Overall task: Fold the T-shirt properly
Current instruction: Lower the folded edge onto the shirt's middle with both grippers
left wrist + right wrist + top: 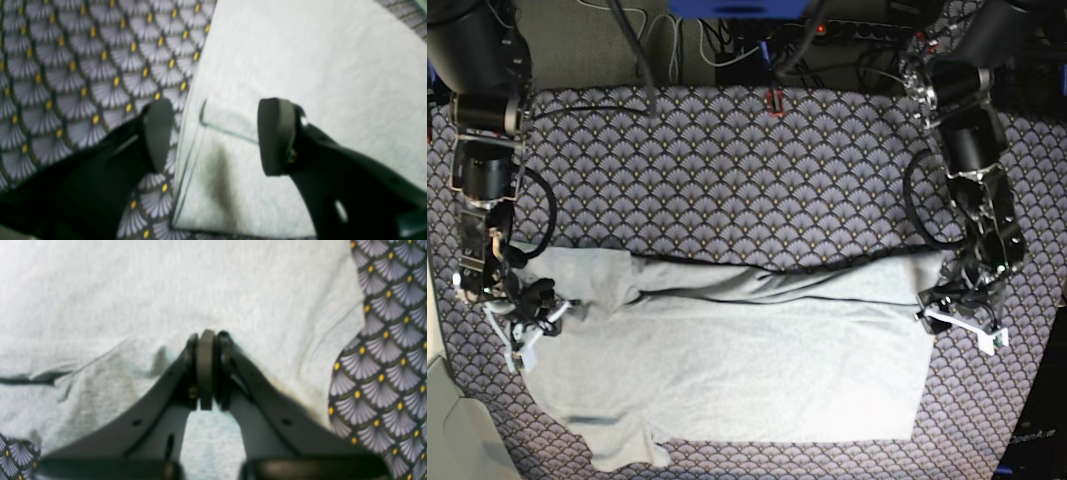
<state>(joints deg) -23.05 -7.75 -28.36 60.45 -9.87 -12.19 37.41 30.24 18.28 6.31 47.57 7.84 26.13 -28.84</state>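
T-shirt (727, 370) spread on patterned tablecloth (727, 180), long axis side to side, sleeves toward base view's left. Far edge turned over once; remaining folds seemingly all undone. Left gripper (213, 136) jaws apart over hem corner. Right gripper (206, 370) jaws pressed together, apparently gripping the shirt.

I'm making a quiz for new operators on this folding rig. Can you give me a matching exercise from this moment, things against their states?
Things:
1. left gripper
2. right gripper
3. T-shirt
4. tablecloth

States:
a. shut on grey cloth
b. fan-scale pattern with yellow dots
c. open, straddling the shirt's edge
d. light grey, far edge folded over

Pairs: 1-c, 2-a, 3-d, 4-b
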